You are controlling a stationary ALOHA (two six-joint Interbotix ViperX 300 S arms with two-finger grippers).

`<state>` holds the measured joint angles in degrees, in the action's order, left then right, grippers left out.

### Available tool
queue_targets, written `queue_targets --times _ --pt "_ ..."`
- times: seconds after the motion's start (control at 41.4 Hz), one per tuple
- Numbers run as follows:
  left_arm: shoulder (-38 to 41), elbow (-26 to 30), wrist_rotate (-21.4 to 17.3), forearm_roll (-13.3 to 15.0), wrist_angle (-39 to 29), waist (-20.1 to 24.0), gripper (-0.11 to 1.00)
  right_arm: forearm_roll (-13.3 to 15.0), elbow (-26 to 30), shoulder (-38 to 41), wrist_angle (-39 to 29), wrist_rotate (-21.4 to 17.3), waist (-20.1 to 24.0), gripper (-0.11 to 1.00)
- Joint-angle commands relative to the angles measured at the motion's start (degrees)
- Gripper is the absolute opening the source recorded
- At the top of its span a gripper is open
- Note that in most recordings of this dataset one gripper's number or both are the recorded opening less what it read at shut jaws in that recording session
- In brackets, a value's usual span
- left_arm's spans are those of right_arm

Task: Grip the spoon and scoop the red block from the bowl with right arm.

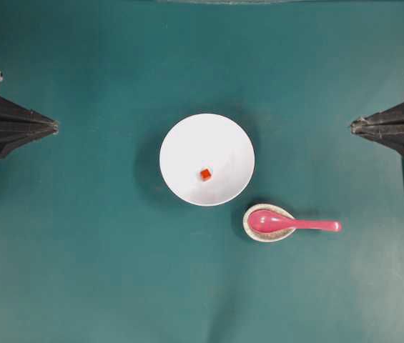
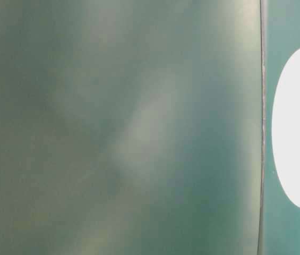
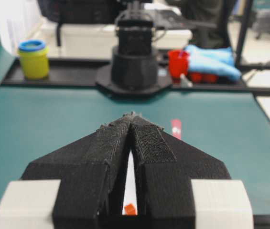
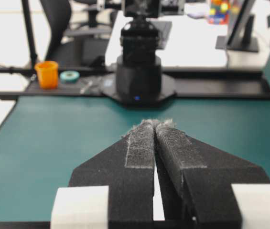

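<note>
**Jaws pressed together on both arms, spoon not yet gripped**

Jaws on the right gripper [image 1: 352, 126] are sitting pressed together, tips meeting, holding nothing and touching nothing. The right wrist view is showing the same: two black padded fingers [image 4: 142, 143] closed to a point above bare tabletop [image 1: 80, 271]. The left gripper [image 1: 56, 128] is likewise closed and empty at the opposite edge, well apart from the dishes.

The spoon [image 1: 287, 224] is lying with its scoop cradled in the small speckled spoon rest [image 1: 259, 234], its handle sticking out level toward the right arm's side. The bowl [image 1: 187, 136] is sitting mid-tabletop, just beside the rest and up-left of it. The red block [image 1: 206, 174] is resting near the bowl's middle, loose and far smaller than the scoop.

The step in hand, as I judge it, is the reach for the spoon. To do it well:
- spread the jaws before descending, not after;
- come down over the free stretch of handle, clear of the rest, so the fingers are closing across the handle's width;
- grip toward the handle's outer end, leaving the scoop free to dip over the bowl's rim;
- squeeze firmly, since the glossy handle is likely to twist or slip.

A careless approach risks nudging the spoon off its rest.

The table-level view is blurred; only the bowl's white edge is readable.
</note>
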<state>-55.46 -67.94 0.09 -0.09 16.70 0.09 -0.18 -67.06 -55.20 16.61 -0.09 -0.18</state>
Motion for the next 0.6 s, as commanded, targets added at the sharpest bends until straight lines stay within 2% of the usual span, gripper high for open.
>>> queue_targets --times 0.0,0.048,0.266,0.58 --pt "0.35 2.46 0.26 -0.18 -2.29 -0.35 0.00 0.00 1.41 0.70 -0.09 -0.44 0.09 0.00" --pt "0.35 3.52 0.18 -0.18 -5.19 -0.35 0.00 0.00 2.81 1.49 -2.55 -0.44 0.00 0.00" --pt "0.26 4.75 -0.09 -0.18 -7.03 -0.35 0.00 0.00 5.71 2.90 -9.49 -0.09 0.09 0.00" --pt "0.35 4.83 -0.88 -0.26 -10.46 -0.35 0.00 0.00 5.54 3.16 -9.67 -0.09 0.09 0.04"
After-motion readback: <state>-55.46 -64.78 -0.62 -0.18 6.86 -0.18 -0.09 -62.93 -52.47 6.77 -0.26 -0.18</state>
